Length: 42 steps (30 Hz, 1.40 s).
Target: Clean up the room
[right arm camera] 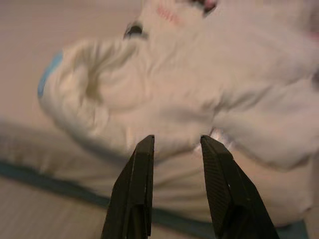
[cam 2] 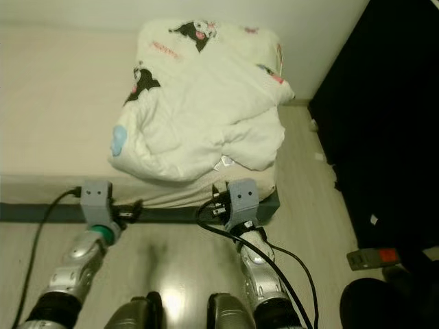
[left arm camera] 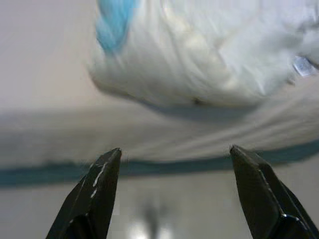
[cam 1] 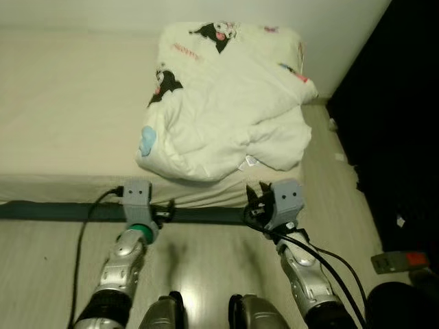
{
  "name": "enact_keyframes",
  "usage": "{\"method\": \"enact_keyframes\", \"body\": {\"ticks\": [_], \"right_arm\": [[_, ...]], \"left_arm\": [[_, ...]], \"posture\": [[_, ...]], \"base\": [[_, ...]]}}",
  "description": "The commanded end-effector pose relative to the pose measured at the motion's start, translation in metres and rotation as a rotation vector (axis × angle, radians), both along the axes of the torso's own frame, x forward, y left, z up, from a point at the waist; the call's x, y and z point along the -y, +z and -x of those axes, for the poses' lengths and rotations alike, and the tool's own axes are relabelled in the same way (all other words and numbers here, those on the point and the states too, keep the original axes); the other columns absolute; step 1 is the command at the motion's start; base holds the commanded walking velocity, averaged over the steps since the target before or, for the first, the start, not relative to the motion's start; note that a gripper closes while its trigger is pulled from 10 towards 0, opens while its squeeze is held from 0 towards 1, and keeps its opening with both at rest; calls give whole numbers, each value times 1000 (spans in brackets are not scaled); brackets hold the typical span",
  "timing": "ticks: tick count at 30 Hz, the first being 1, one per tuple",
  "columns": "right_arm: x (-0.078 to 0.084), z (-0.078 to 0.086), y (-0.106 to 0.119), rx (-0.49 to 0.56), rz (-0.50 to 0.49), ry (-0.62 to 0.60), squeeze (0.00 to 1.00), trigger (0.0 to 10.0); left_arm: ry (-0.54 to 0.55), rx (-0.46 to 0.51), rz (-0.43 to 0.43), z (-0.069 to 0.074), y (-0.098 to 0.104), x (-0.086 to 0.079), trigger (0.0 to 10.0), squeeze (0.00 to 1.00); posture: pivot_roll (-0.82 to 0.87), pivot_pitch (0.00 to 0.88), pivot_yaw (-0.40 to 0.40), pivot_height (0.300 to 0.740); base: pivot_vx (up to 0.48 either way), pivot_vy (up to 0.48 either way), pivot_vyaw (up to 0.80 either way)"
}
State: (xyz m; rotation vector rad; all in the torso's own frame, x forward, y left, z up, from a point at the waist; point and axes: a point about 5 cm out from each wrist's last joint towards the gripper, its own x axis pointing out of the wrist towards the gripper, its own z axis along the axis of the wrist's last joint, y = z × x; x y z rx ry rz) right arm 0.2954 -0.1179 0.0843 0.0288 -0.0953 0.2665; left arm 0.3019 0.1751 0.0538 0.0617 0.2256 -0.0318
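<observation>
- Your crumpled white duvet (cam 1: 226,103) lies heaped on the bed (cam 1: 62,110), at its right end.
- Your left tool (left arm camera: 172,159) hangs wide open and empty at the bed's edge.
- Your right tool (right arm camera: 175,144) sits narrowly parted, empty, just before the duvet.

A bunched duvet (cam 1: 226,103) lies on the mattress (cam 1: 62,116), at its right end, against the wall (cam 1: 103,12). Right of the bed, perhaps a remote (cam 1: 399,261) lies on the floor (cam 1: 199,257).
</observation>
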Motion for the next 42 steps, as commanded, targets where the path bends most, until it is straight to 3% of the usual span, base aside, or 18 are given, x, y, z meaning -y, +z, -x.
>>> {"method": "enact_keyframes", "body": {"ticks": [1,4,6,11,42], "right_arm": [[5,1,2,-3,-11,-12,0,10000],[7,-2,7,16,-11,-13,0,10000],[9,-8,14,39,-11,-24,0,10000],[7,-9,14,37,-12,-32,0,10000],[11,-3,6,-18,8,-34,0,10000]], "left_arm": [[-24,46,-36,-1,6,7,10000,0],[-30,87,-36,-4,15,9,10000,0],[-51,172,-38,-12,36,17,10000,0],[-92,255,-40,-18,58,29,10000,0],[-89,279,-65,-17,64,32,10000,0]], "posture": [[-88,148,-16,720],[-88,148,-18,720],[-86,148,-18,720],[-82,141,-7,720],[-89,124,2,720]], "base": [[0,0,0],[0,0,0],[0,0,0],[161,0,0],[349,0,0]]}}
